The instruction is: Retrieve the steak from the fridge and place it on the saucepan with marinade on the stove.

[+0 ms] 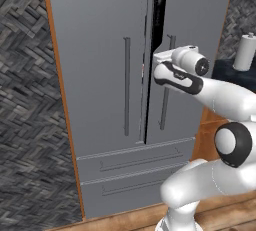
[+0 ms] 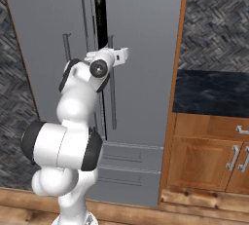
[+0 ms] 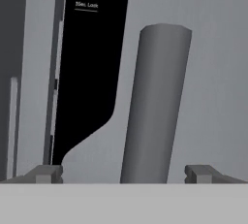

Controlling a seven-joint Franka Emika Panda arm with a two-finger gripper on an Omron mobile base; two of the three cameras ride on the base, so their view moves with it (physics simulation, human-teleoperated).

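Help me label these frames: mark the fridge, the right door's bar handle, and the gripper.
fridge [image 1: 95, 75], left base view, flat front of its left door.
right door's bar handle [image 3: 155, 106], hand view, middle of the grey bar.
gripper [image 3: 123, 172], hand view, midway between its two fingertips, astride the bar.

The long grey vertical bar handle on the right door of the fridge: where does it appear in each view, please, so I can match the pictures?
Left base view: the grey bar handle stands right of centre, partly behind the white hand.
Right base view: left of centre, just right of the arm.
Hand view: thick grey bar in the middle, between the open fingertips.
Shared landmark: the black gap between the tall grey fridge's doors.
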